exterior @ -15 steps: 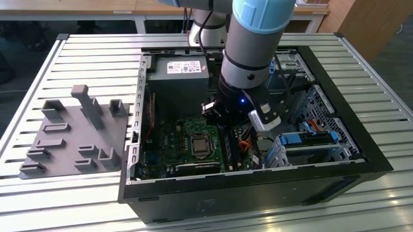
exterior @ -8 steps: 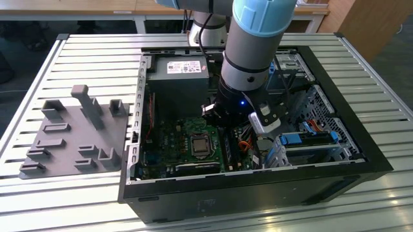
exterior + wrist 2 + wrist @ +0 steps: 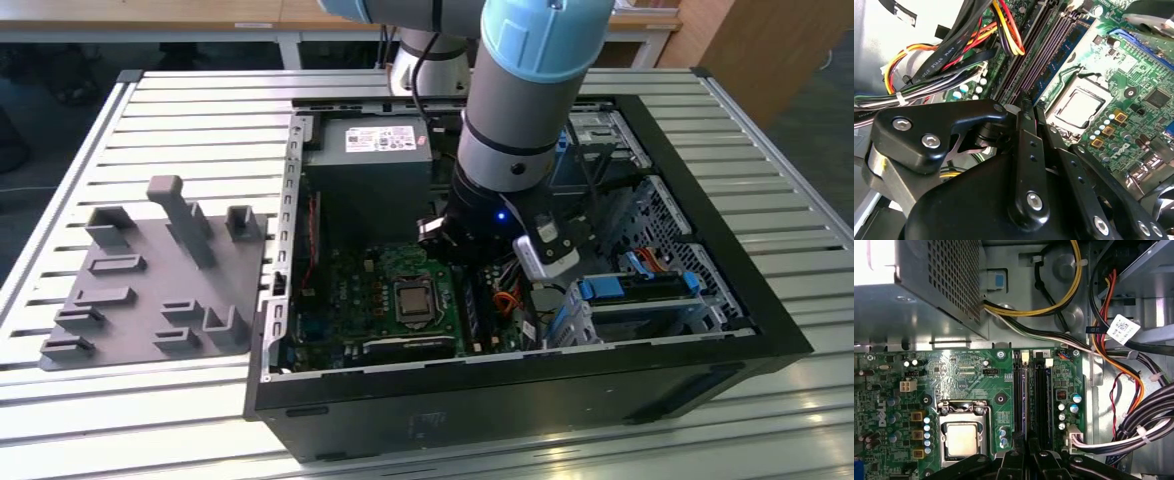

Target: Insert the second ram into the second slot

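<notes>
A slatted metal worktop (image 3: 187,110) carries an open computer case (image 3: 747,300), and the arm (image 3: 514,110) reaches down into it. In the first wrist view the second ram (image 3: 1024,400) runs edge-on along the memory slots (image 3: 1043,400) beside the processor socket (image 3: 961,435). The claw (image 3: 1025,441) is at one end of it, and whether it grips cannot be told.

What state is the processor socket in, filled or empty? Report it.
Filled. In both wrist views a silvery square chip sits inside the processor socket, with no cooler over it.
</notes>
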Robot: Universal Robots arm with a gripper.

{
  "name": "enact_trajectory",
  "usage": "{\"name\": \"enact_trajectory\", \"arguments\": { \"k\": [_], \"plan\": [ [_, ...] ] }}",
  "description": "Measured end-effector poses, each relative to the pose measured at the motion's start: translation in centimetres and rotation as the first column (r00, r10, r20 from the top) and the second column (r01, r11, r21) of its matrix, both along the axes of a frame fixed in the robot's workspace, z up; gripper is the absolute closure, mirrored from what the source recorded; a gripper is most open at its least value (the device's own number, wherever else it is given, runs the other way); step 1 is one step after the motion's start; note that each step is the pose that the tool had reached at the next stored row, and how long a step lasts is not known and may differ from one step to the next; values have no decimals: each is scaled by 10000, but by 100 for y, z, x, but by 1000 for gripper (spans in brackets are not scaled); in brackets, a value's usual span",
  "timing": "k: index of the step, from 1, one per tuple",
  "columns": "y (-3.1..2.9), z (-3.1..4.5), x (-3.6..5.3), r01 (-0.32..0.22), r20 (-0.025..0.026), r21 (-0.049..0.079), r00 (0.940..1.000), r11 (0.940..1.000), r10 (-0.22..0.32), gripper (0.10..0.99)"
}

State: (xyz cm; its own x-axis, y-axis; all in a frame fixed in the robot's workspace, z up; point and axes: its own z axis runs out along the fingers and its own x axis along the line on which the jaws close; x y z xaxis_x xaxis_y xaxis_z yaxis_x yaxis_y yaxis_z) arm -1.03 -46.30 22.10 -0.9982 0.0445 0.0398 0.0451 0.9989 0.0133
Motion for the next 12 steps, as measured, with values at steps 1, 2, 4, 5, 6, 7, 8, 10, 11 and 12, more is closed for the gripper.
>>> {"name": "enact_trajectory", "arguments": {
  "k": [1,2,4,5,6,7,8,10,11,12],
  "plan": [
    [0,-7,0,0,0,0,10000,10000,0,945],
    [0,-13,0,-1,0,0,10000,10000,1,945],
    [0,-20,0,-1,-1,-1,10000,10000,1,945],
    [0,-23,0,0,-1,-1,10000,10000,0,945],
    [0,-26,0,0,0,-2,10000,10000,0,945],
    [0,-28,1,1,-1,-2,10000,10000,-1,945],
    [0,-29,1,3,-1,-3,10000,10000,-3,945],
    [0,-30,3,8,0,-1,10000,10000,-8,945],
    [0,-30,3,9,-1,0,10000,10000,-9,945],
    [0,-30,4,14,-1,0,10000,10000,-14,945]
  ]
}}
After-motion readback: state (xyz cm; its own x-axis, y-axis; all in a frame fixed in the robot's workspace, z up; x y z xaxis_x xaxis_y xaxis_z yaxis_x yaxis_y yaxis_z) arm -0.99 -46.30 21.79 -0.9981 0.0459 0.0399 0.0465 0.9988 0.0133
